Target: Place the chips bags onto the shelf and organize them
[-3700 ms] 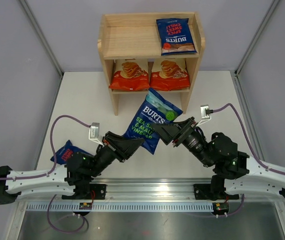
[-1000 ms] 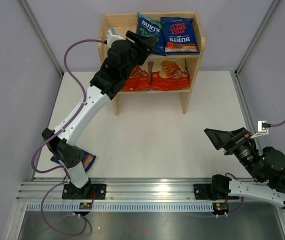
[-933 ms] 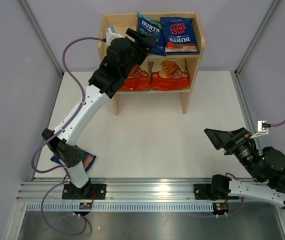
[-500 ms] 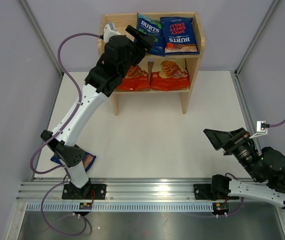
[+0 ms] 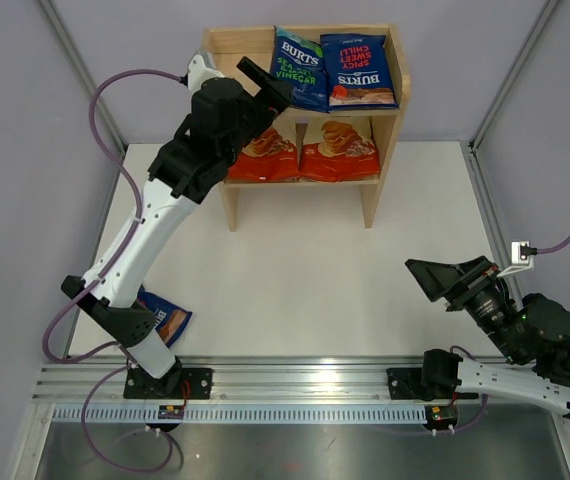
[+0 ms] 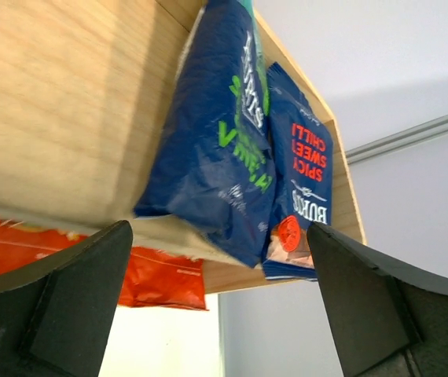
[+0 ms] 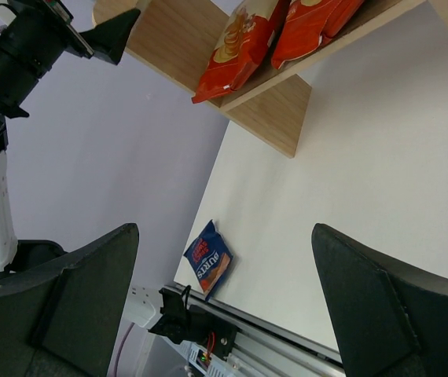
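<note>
My left claw (image 6: 218, 229) gapes open, empty. Just ahead of it the green-lettered bag (image 6: 216, 157) lies on the shelf (image 6: 59, 102), touching the chilli bag (image 6: 306, 173) beyond. My right claw (image 7: 224, 229) is spread open too.

I see the pale wood shelf (image 5: 240, 40) holding a green-lettered navy bag (image 5: 300, 68), a red-lettered navy bag (image 5: 357, 68), and orange bags (image 5: 340, 150) beneath.

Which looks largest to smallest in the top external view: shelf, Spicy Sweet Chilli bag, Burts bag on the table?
Shelf
Spicy Sweet Chilli bag
Burts bag on the table (left arm hides part; unsure)
</note>
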Robot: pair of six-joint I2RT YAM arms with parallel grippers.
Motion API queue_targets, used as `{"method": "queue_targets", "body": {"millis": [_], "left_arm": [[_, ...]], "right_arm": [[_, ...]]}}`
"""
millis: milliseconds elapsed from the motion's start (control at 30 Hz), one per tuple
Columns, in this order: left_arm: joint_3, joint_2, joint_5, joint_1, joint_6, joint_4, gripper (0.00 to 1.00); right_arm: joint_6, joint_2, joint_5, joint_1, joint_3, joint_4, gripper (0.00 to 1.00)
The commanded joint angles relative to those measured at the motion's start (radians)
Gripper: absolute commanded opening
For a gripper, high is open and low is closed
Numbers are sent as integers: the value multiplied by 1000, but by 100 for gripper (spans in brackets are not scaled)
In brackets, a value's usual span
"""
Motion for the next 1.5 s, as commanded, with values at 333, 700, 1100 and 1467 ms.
{"method": "queue_targets", "body": {"millis": [333, 700, 1100, 1467], "left_arm": [[-361, -368, -101, 4, 136, -93, 99], [-785, -767, -283, -38, 179, -273, 99], [-903, -990, -489, -13, 131, -697, 99], [-1022, -1269, -379, -13, 420, -469, 99]], "right_arm": [[-221, 85, -51, 4, 17, 72, 99], [-330, 390, -300, 3, -69, 312, 99], [-222, 1032, -768, -118, -40, 721, 93], [-182, 1745, -1001, -120, 362, 972, 78]]}}
